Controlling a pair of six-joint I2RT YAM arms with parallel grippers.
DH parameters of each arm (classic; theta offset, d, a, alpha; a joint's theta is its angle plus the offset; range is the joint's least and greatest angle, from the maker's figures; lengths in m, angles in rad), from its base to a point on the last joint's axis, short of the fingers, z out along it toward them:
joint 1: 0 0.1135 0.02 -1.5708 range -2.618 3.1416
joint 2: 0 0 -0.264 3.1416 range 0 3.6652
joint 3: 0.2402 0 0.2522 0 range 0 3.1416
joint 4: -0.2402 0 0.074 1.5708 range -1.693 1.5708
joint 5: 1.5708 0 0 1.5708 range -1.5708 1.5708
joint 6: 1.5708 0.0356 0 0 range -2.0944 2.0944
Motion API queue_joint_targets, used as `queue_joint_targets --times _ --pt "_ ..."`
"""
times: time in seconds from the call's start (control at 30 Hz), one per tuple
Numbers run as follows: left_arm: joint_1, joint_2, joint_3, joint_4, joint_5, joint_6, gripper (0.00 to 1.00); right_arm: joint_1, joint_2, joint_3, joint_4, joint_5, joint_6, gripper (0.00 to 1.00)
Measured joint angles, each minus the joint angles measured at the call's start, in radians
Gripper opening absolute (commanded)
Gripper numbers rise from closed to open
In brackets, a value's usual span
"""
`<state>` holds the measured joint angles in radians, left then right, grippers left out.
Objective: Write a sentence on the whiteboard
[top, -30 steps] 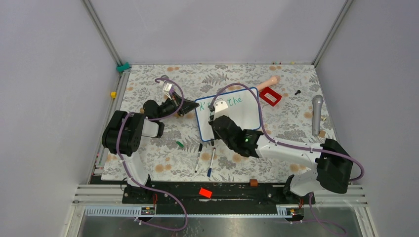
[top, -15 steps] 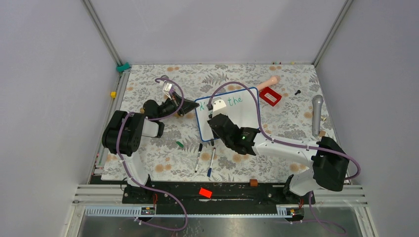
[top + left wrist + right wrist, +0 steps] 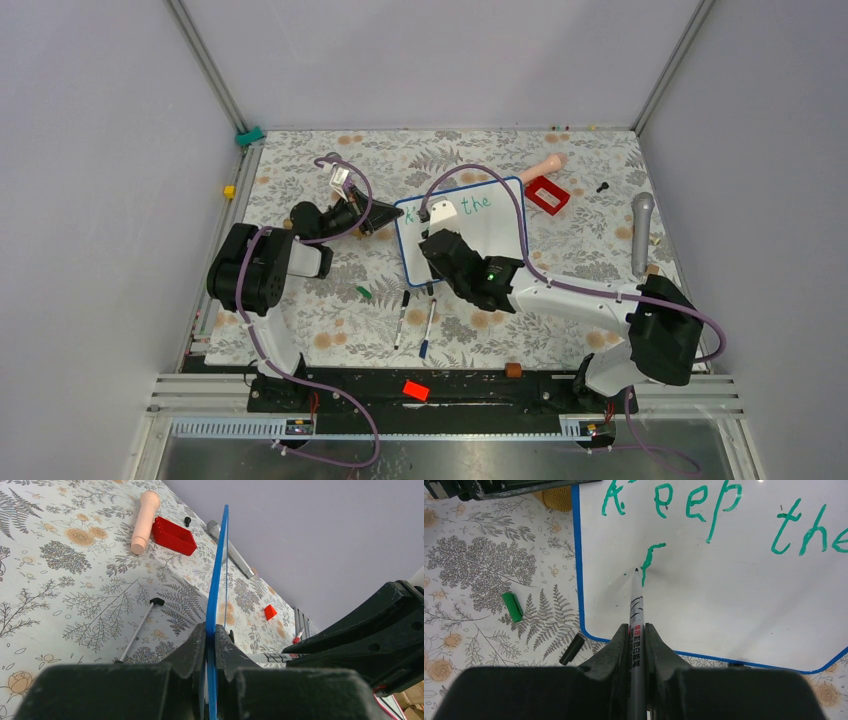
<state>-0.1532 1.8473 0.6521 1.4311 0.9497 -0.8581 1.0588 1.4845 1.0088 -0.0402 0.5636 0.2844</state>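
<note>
2 words are down so far: "Keep the" in green on the top line of the whiteboard (image 3: 734, 595). The sentence (image 3: 717, 515) is, I judge, nowhere near done, as line 2 has barely begun.

The board sits mid-bench (image 3: 560, 170), slightly toward the far side. Left fingers (image 3: 192, 647) are clamped tight on the blue rim of its left edge.

Right fingers (image 3: 616, 650) are closed round a marker (image 3: 636, 615), w/ the barrel sticking out between them. The tip is at the board just left of a short hooked green stroke (image 3: 647, 562) under the "K", prob. the stem of an "f". Can't tell if the tip is touching or just off the surface. A green cap (image 3: 513, 606) lies on the bench left of the board's near-left corner.

Step in hand: 1st letter of word 3.

Next move prob. calls for:
- a short crossbar left-to-right through that stem
- the remaining letters carried rightward, where line 2 has plenty of white
- light, even pressure, so the tip neither skips nor shoves the board
- the left hold kept firm, since the glossy board on its feet would likely slide otherwise
</note>
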Motion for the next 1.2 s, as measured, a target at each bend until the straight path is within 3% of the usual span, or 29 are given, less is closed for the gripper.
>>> queue_joint_targets --times 1.2 --pt "0.000 0.000 0.000 0.000 -0.001 0.000 0.00 -0.001 0.062 0.086 -0.056 0.014 -0.004 0.00"
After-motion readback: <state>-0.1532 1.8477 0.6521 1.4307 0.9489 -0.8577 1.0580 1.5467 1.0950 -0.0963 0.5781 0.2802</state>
